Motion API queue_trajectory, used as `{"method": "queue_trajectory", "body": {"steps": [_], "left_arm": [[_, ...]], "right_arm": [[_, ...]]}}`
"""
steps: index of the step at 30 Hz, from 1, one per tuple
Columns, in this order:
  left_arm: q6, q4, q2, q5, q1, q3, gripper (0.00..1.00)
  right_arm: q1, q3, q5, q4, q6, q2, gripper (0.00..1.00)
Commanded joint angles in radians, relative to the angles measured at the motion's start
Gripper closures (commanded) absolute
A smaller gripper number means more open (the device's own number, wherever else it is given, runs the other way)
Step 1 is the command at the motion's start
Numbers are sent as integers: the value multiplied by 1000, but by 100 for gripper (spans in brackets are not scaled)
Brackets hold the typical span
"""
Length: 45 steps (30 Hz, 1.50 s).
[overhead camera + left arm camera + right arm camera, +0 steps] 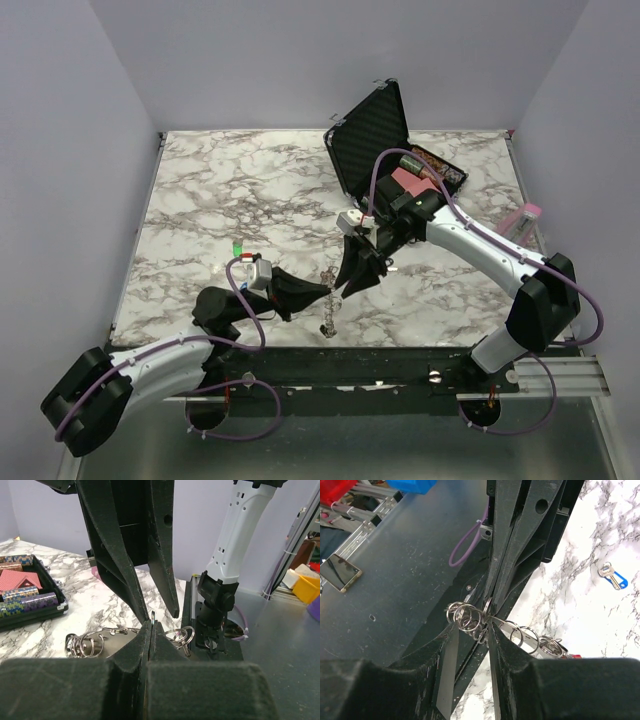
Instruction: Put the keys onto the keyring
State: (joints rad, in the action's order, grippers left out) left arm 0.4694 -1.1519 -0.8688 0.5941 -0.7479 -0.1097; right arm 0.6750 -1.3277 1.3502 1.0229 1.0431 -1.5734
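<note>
The keyring (470, 617), a chain of linked silver rings, is hanging in the air over the near edge of the marble table (220, 190), with its loose length drooping downward. The left gripper (489, 599) is pinching one ring edge-on, its jaws pressed together. The right gripper (471, 627) is straddling the rings with its jaws partway apart; I cannot tell whether its pads are touching metal. A small silver-and-blue key-like piece (611, 576) is lying on the marble, well apart. An open black case (372, 135) is sitting at the far side.

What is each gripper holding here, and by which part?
Left gripper pinches the keyring by the edge of one ring mid-chain. Right gripper straddles the neighbouring rings, jaws apart; no firm hold visible.
</note>
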Motion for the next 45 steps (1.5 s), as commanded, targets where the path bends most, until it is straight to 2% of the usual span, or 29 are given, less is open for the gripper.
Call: {"method": "queue_trajectory", "body": {"steps": [1, 12, 24, 29, 33, 34, 37, 38, 42, 45], "left_arm": [[37, -101, -15, -30, 4, 7, 100], [61, -103, -18, -88, 2, 15, 100], [55, -43, -1, -125, 2, 8, 100], [29, 35, 33, -128, 2, 2, 100], [-17, 173, 105, -137, 2, -7, 98], [-34, 240, 129, -139, 1, -15, 91], [-96, 429, 240, -161, 2, -41, 52], [-121, 513, 292, -171, 2, -56, 44], [-222, 794, 444, -212, 4, -117, 26], [-247, 876, 496, -229, 5, -131, 20]], "right_arm": [[11, 13, 27, -38, -32, 3, 62], [14, 31, -20, -165, -181, 7, 73], [15, 36, -56, -228, -268, 10, 90], [17, 18, -89, -216, -284, 4, 96], [17, -1, -131, -173, -245, 3, 96], [17, -1, -141, -170, -244, 1, 97], [17, -8, -178, -155, -238, 3, 97], [17, -11, -187, -152, -238, 3, 97], [17, -25, -261, -123, -226, 3, 97], [15, -34, -295, -109, -224, -2, 97]]}}
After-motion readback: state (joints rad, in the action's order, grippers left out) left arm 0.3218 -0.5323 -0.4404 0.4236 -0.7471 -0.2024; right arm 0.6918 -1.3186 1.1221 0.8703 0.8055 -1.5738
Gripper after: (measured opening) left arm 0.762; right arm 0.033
